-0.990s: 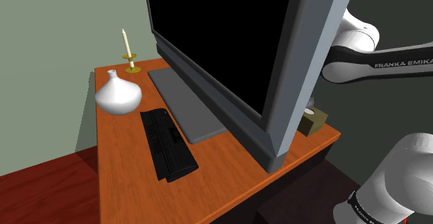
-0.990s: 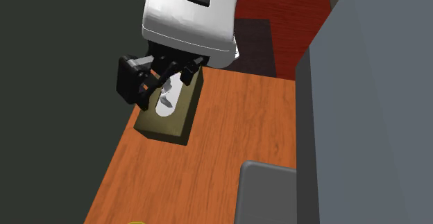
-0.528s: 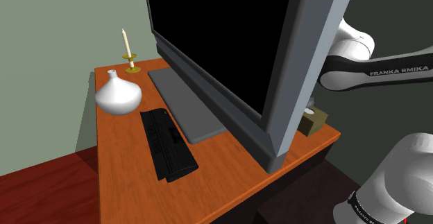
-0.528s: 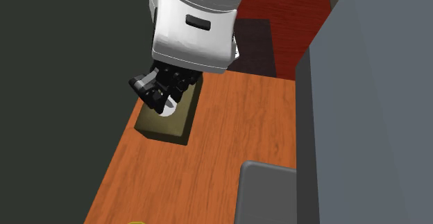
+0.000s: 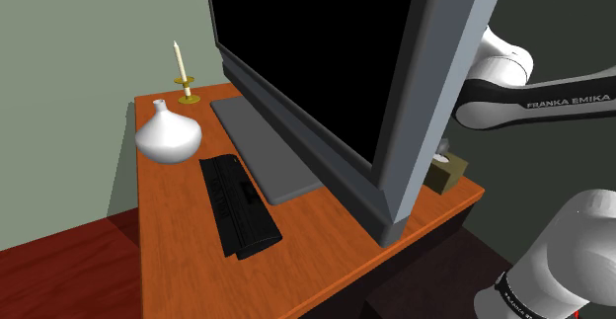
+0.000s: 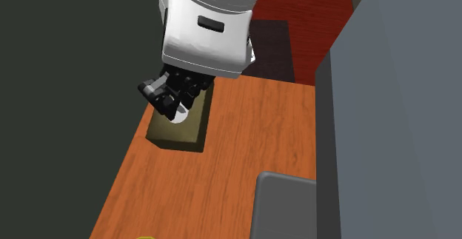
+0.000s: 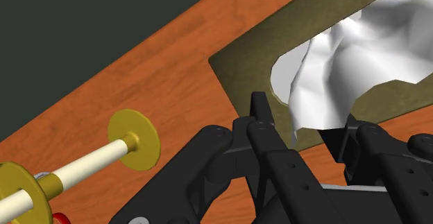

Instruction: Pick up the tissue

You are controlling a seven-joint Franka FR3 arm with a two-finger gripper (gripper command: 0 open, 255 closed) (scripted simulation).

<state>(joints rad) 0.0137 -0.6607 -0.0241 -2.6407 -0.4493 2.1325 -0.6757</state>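
The pincer (image 6: 176, 110) has its two black fingers (image 7: 262, 115) still apart at the tissue (image 7: 354, 63), the lower fold of the white sheet not yet clasped between them, while the rest of it billows up out of the opening. The tissue sits in a flat olive tissue box (image 6: 194, 125) that lies on the orange wooden desk (image 6: 222, 186), behind the big television (image 5: 316, 60), near the desk's back corner and close to its edge. In the second exterior view the white hand of the arm (image 6: 207, 30) hangs straight over the box, the fingertips down at the slot in its top. In the shoulder view the arm's forearm reaches in behind the television's grey frame, above the one corner of the box that shows there. In front of the television, on its screen side, a grey base slab (image 5: 262, 144) lies flat on the desk, with a black keyboard (image 5: 237, 206) just beside it. A round white vase (image 5: 168, 134) stands further out from the television, and a pale candle (image 5: 179, 60) in a gold holder stands upright near the desk's far corner.
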